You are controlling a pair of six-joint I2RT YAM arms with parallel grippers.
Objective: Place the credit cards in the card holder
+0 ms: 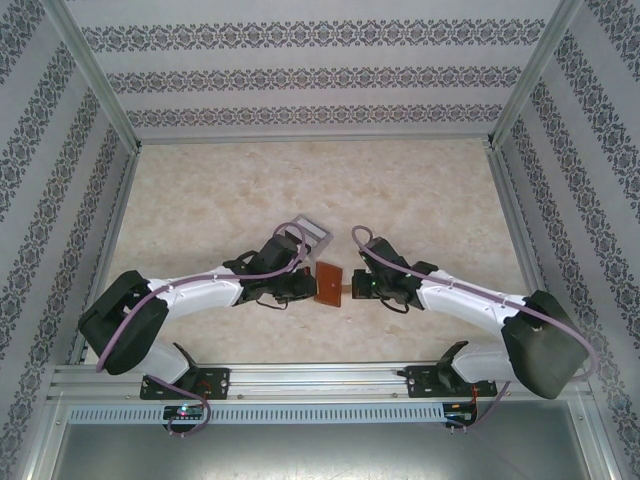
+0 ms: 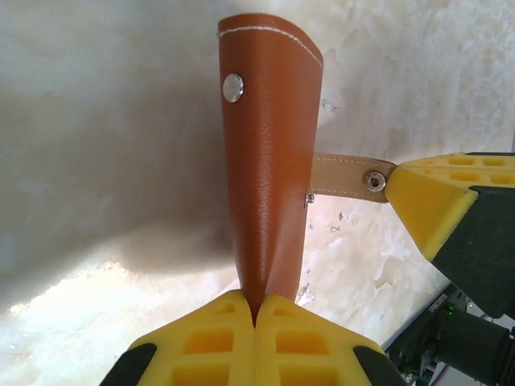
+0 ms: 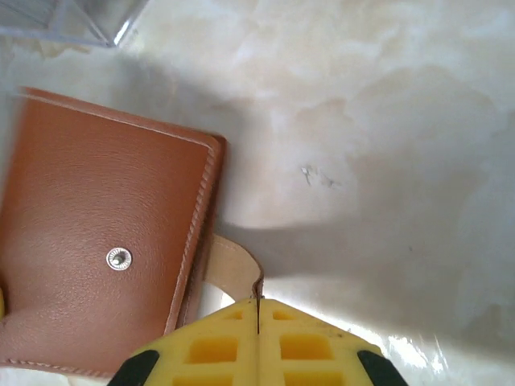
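Pinching from both sides: one card holder (image 1: 328,283) is clamped by the left gripper (image 2: 257,310), its one clasp tab (image 3: 231,261) by the right gripper (image 3: 257,310); one clear tray (image 1: 308,232) sits just beyond, slightly left.

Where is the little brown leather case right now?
The card holder is mid-table in the top view, pinched between the left gripper on its edge and the right gripper on its clasp tab.

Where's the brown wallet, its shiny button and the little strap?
card holder (image 3: 96,185): right wrist view, middle of its brown front.
snap (image 2: 232,87): left wrist view, centre of the stud.
clasp tab (image 2: 342,177): left wrist view, middle of the tan strap.
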